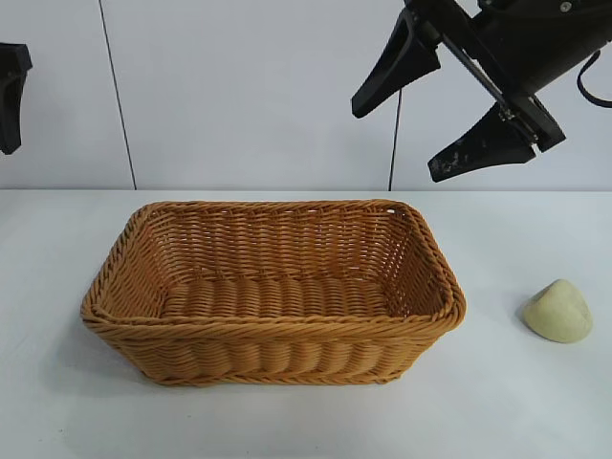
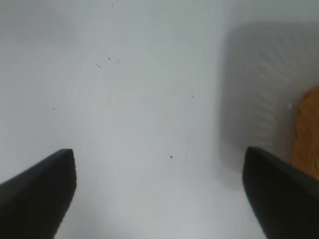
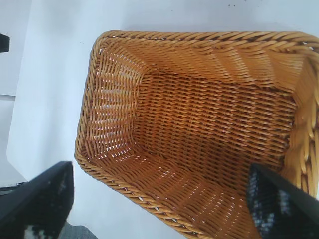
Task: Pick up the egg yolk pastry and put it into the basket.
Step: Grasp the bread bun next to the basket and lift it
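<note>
The basket (image 1: 273, 292) sits nearest on the white desk (image 1: 57, 402), centre-left. The egg yolk pastry (image 1: 557, 312) lies on the desk well right of it. The right claw (image 1: 440, 100) hangs high above, fingers spread wide and empty. The left claw (image 2: 159, 194), also spread wide, is at the far left edge.

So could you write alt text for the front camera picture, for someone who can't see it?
An empty wicker basket sits mid-table, with a small pale pastry on the table to its right. The right gripper hangs above, fingers open; the left gripper is barely in view.
</note>
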Robot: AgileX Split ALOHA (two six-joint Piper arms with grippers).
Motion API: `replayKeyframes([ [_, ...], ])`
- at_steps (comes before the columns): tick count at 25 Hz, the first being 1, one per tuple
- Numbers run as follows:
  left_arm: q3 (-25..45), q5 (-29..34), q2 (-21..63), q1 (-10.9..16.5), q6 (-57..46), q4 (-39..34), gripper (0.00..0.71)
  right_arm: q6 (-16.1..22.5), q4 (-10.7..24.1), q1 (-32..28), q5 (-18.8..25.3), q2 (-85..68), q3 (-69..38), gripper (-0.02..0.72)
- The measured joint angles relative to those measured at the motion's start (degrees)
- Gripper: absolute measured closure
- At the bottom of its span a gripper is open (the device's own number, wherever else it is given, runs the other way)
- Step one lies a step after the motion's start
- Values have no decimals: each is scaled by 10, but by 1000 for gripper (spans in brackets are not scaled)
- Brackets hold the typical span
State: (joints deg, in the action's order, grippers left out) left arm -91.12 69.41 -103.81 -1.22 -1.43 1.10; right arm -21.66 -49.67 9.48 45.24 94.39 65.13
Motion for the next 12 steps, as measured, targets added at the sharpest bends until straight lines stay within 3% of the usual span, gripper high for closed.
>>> replayKeyframes([
  [12, 267, 1, 326, 0, 14, 1, 15, 0, 0, 0, -1, 0, 0, 59],
])
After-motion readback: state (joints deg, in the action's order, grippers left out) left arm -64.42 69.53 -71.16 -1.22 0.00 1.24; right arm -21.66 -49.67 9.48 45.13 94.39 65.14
